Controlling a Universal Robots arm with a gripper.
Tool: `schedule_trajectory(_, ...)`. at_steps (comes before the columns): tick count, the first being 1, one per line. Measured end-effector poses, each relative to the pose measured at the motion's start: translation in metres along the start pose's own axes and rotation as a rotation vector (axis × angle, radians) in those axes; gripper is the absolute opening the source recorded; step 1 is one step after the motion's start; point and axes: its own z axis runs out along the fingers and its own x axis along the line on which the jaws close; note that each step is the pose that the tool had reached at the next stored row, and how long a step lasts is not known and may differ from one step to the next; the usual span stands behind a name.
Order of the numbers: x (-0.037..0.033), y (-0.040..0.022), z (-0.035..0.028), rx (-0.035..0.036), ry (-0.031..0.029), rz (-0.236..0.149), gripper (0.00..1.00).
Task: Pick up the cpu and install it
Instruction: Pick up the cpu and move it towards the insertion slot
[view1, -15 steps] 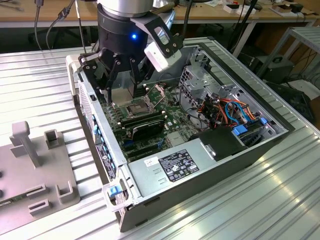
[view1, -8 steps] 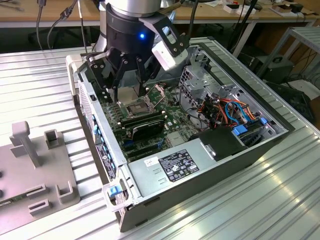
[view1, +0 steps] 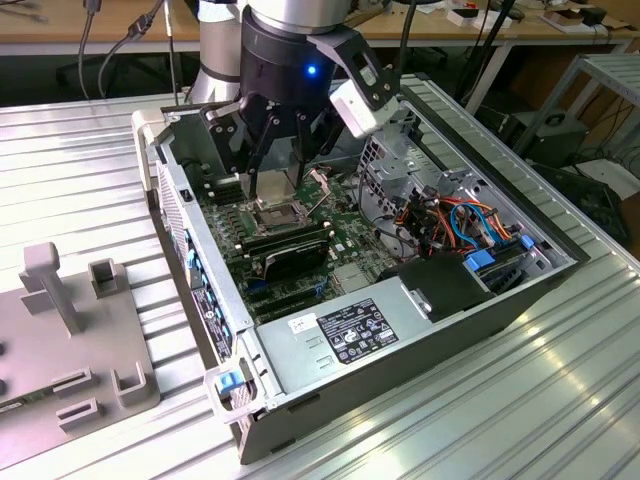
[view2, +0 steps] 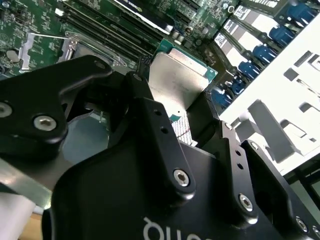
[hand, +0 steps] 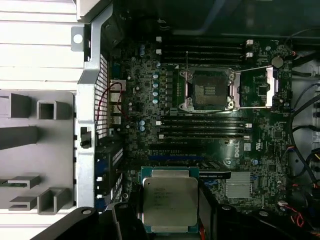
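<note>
Item – open computer case (view1: 300, 405) lying on a ribbed metal counter (view1: 560, 400), one arm working inside it.

Clearances, exterior view: a perforated side wall (view1: 175, 215) bounds the motherboard (view1: 345, 245) at 9 o'clock. A bundle of orange and blue cables (view1: 460, 215) crowds it at 3 o'clock. The power supply (view1: 350, 335) closes off 5 o'clock. Black RAM sticks (view1: 285, 240) lie just beside the socket (view1: 275, 212) at 6 o'clock. The socket's metal frame is swung up, so its dark centre is bare in the first wrist view (hand: 209, 90). A grey fixture (view1: 70, 330) sits on the counter at 8 o'clock from the case, well apart.

Arm: it comes straight down from 12 o'clock into the case. The end effector (view1: 270, 175) hangs just above the socket.

The cpu (hand: 170, 202): clamped by two opposite edges between the black fingers (view2: 150, 115) of the end effector – narrow, closed on the chip. It is held clear of the board. It is a thin square with a matte silver-grey top, faint print and a green rim, seen in both wrist views (view2: 177, 82).
</note>
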Motion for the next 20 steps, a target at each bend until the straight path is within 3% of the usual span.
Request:
schedule_trajectory(5,-0.0073,-0.0002,0.0001,0.0,0.0001,0.0,0.55)
schedule_trajectory(20,-0.0091,-0.0001,0.0002,0.0,0.0,0.0,0.55)
